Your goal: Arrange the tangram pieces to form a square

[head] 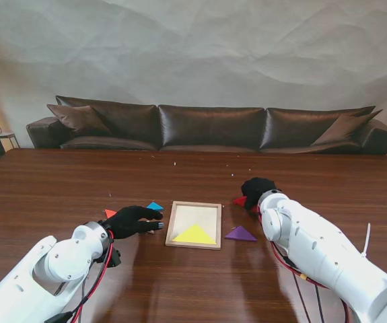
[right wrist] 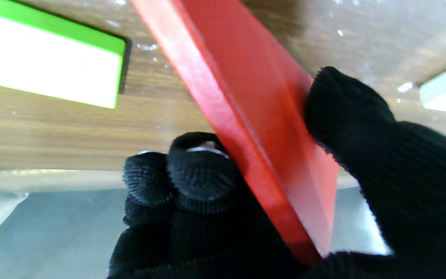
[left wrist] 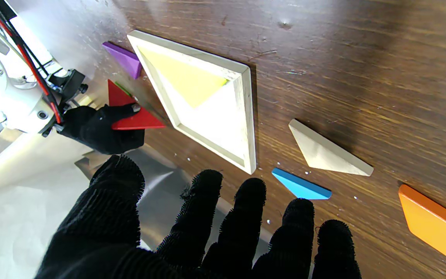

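You have one square wooden tray [head: 215, 226] with one yellow triangle [head: 194, 235] inside. Right of the tray, your right hand [head: 256, 190] pinches one red triangle [right wrist: 254, 116]. Your left hand [head: 131, 221], left of the tray, is spread and holds nothing. Only the wrist views show the single green piece [right wrist: 52, 58].

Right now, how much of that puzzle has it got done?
Barely started. Only the yellow triangle lies inside the wooden frame. The right hand grips a red triangle. The open left hand holds nothing. Purple, blue, orange, green and plain wooden pieces remain outside.
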{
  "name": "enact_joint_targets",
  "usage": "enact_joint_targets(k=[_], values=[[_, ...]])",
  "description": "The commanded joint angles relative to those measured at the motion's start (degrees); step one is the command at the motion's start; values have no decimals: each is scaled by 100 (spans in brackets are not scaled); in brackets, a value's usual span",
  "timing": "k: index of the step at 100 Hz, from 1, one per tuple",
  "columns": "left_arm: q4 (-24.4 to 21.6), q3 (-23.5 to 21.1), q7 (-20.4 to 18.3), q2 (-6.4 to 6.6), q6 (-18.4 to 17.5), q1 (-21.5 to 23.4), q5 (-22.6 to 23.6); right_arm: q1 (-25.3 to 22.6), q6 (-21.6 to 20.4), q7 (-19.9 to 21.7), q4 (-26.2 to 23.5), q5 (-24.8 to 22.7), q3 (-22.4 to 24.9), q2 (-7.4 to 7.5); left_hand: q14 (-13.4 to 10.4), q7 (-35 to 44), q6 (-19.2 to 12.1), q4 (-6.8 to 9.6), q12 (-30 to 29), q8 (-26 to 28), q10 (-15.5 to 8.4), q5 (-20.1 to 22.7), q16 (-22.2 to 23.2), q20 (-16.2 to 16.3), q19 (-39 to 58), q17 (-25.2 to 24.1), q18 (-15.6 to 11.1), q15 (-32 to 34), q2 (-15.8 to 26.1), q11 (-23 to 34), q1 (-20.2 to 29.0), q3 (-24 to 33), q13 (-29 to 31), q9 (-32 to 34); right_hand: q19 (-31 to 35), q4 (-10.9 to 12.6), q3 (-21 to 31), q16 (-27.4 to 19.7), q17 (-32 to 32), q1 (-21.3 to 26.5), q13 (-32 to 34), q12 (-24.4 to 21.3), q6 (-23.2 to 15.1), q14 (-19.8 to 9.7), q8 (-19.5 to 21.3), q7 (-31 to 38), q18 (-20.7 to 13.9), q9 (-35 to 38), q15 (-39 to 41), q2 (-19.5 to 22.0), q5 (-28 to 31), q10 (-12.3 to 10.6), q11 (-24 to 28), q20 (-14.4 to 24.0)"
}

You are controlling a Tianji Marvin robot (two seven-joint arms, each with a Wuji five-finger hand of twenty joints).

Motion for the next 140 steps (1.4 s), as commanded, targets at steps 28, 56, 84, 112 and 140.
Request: enact_joint_targets(k=[28,56,84,112,140], values=[[1,-25,-100,-14,-8,11,-27,-349,1502,395,-1350,319,354,-100,79,37,38,221,67,14,74,143,93,74,-82,27,-69,61,158,18,42,-43,196,131,809,97,429,192,2233,99,72,-201,508,-739,-435,180,-323,804,463,-6,446,224,343,113],[-26,-96,-68,-20,-50,70,-46,-489,3058,221,-2053,698,52,-437,80,47,46,221,70,18,67,172,95,73,-83,25,-66,68,153,23,43,-33,213,148,991,119,552,261,2258,118,68,-218,895,-719,-468,293,-156,787,669,-115,468,405,651,138],[-63,-178,-26,-25,-109,131,-34,-457,4154,-103,-1973,955,-284,-883,77,46,47,219,71,18,65,174,94,72,-83,28,-69,66,151,25,38,-25,212,163,1048,123,624,280,2273,159,71,-216,870,-782,-587,336,-157,776,734,-288,522,412,748,128],[-55,-173,-30,-25,-123,126,-46,-556,4619,-522,-1627,1211,-234,-1284,77,53,52,217,71,22,64,194,96,73,-81,29,-69,70,151,26,32,-22,223,168,1136,170,556,300,2289,-30,71,-211,1015,-777,-674,296,-156,770,814,-122,572,530,779,118],[-35,-157,-37,-23,-139,108,-49,-741,4645,50,-1544,593,113,-1485,79,47,52,217,71,21,63,182,95,72,-81,29,-65,66,157,25,27,-23,217,171,2050,428,168,618,2454,-394,66,480,1638,-888,-520,97,-363,760,1610,407,1213,671,1664,376]])
